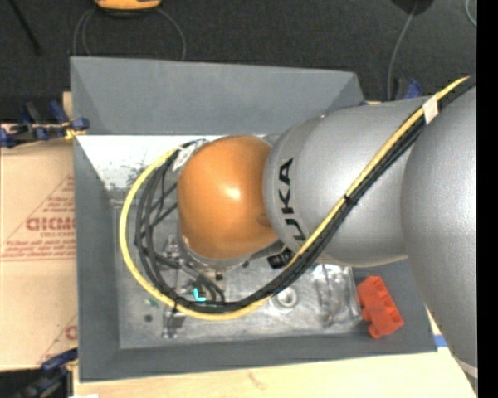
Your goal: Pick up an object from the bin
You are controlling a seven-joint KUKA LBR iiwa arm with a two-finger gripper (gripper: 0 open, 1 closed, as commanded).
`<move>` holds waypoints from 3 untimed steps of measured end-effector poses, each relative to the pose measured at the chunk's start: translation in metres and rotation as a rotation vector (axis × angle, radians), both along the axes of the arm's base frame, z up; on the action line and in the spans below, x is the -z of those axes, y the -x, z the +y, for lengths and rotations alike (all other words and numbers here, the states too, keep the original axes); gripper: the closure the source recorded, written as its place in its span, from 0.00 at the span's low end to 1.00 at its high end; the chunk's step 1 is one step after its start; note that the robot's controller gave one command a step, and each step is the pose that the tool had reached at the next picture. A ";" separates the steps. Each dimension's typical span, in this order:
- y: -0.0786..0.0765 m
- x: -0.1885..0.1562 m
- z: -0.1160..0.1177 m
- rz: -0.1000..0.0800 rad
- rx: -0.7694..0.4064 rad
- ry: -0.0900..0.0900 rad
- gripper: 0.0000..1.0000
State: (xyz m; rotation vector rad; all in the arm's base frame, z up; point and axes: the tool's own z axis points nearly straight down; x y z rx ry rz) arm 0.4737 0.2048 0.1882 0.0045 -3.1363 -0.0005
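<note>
Gripper mostly behind orange cover, perhaps near bin floor

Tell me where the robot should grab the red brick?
The red brick lies on the bin's sloping side wall with its narrow width free. So it is probably best gripped across its two long sides, near the middle, coming straight down from above. A clear plastic piece sits close beside it, so mind that side.

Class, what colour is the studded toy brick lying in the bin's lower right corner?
The brick is orange-red, best seen in the camera view.
</note>
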 end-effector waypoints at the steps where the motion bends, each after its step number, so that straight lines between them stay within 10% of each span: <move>1: -0.019 0.049 -0.049 -0.003 -0.084 0.003 0.00; 2: -0.042 0.085 -0.127 -0.005 -0.368 0.002 0.00; 3: -0.076 0.042 -0.195 -0.015 -0.352 0.003 0.00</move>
